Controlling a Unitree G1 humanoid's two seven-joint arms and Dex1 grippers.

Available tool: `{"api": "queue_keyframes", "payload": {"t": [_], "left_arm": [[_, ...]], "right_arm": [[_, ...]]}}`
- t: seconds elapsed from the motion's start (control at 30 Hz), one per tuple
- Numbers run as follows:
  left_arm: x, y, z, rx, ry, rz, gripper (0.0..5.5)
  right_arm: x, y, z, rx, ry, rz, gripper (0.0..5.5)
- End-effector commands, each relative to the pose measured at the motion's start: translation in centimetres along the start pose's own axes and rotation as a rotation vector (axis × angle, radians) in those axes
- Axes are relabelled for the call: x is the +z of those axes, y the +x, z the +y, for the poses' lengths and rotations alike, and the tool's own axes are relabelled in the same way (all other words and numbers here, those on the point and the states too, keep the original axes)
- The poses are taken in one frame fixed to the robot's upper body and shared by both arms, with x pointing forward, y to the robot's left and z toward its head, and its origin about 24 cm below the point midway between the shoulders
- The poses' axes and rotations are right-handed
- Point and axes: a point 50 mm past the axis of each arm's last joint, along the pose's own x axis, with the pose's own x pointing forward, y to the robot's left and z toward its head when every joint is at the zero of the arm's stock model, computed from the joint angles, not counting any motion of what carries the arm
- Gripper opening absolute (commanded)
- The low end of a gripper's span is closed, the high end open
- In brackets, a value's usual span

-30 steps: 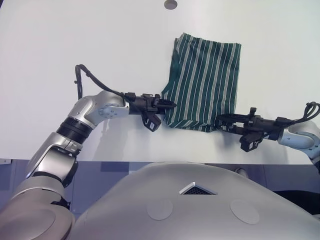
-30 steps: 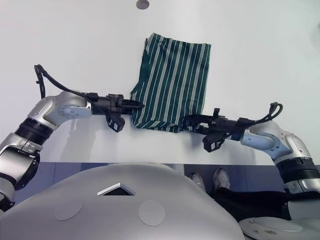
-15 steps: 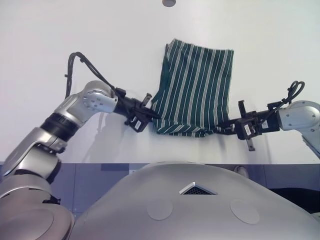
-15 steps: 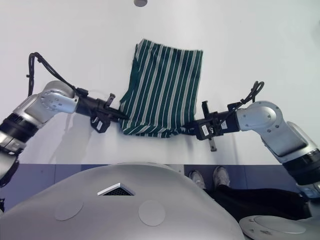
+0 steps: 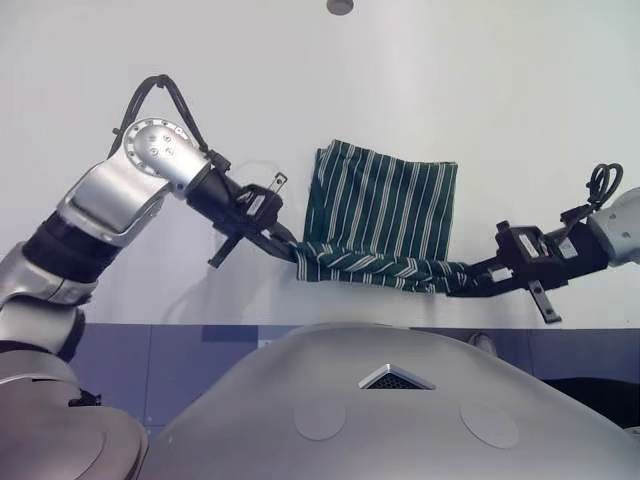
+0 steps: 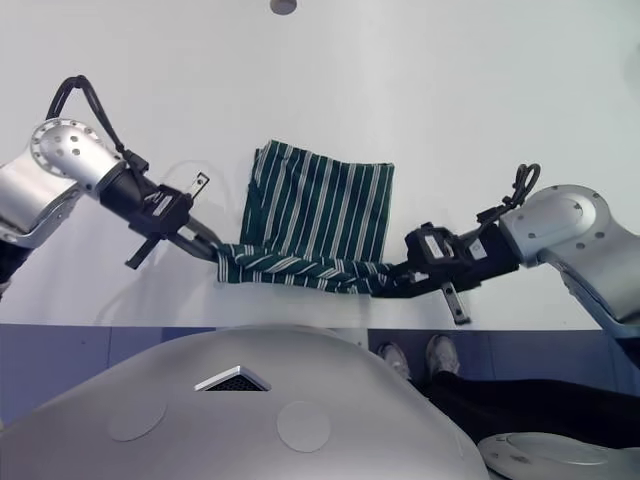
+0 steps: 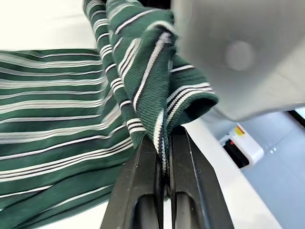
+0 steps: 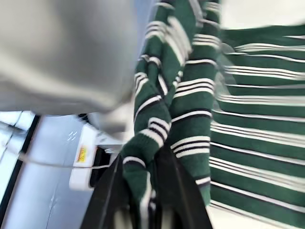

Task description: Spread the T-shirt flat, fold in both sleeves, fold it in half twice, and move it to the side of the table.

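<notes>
You are pinching the T-shirt's (image 5: 385,205) near left corner with your left gripper (image 5: 290,248), its fingers (image 7: 136,191) clamped together on the hem. Your right gripper (image 5: 470,285) is clamping the near right corner likewise. Between them the near edge is hanging lifted as a taut band, while the rest is lying flat on the table (image 5: 500,100). No sleeves are sticking out, so spreading and sleeve folds look done. You are probably beginning a half fold, though I cannot tell which. Moving it aside is not yet done.
</notes>
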Motion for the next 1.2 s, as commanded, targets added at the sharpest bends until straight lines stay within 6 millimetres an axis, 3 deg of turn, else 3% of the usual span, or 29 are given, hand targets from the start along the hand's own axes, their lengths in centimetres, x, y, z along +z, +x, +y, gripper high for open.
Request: {"api": "queue_keyframes", "payload": {"t": [0.03,0.23,0.43,0.57,0.6,0.9,1.03,1.1,1.17,1.2], "left_arm": [[0.3,-1.4,2.2,0.065,-0.083,-0.042,0.00],[-0.2,-2.7,5.2,0.177,-0.211,-0.149,0.00],[-0.2,-2.4,7.6,0.307,-0.190,-0.219,0.00],[-1.4,-2.6,8.8,0.441,-0.206,-0.173,0.00],[-1.7,-2.8,9.0,0.473,-0.213,-0.163,0.26],[-3.5,-3.6,9.0,0.620,-0.266,-0.192,1.85],[-2.9,-4.4,10.1,0.851,-0.280,-0.300,2.49],[-2.4,-5.0,10.6,1.015,-0.270,-0.367,2.84],[-1.0,-5.4,10.5,1.162,-0.151,-0.411,3.19],[0.2,-4.8,9.9,1.180,0.002,-0.381,3.24]], "right_arm": [[-1.9,-0.5,-3.5,-0.086,0.072,-0.038,0.15],[-2.3,-1.9,-8.1,-0.169,0.169,-0.161,0.15],[-1.7,-1.8,-10.4,-0.219,0.207,-0.212,0.15],[-1.6,-1.5,-11.5,-0.297,0.240,-0.206,0.15],[-1.5,-1.5,-11.7,-0.316,0.255,-0.208,0.15],[-1.5,-1.9,-12.0,-0.433,0.467,-0.352,2.02],[-1.1,-2.6,-12.2,-0.571,0.503,-0.492,2.75],[-1.0,-2.7,-12.1,-0.675,0.445,-0.555,2.84],[-1.1,-2.8,-11.8,-0.814,0.348,-0.575,2.84],[-1.3,-3.1,-11.8,-0.924,0.307,-0.583,2.84]]}}
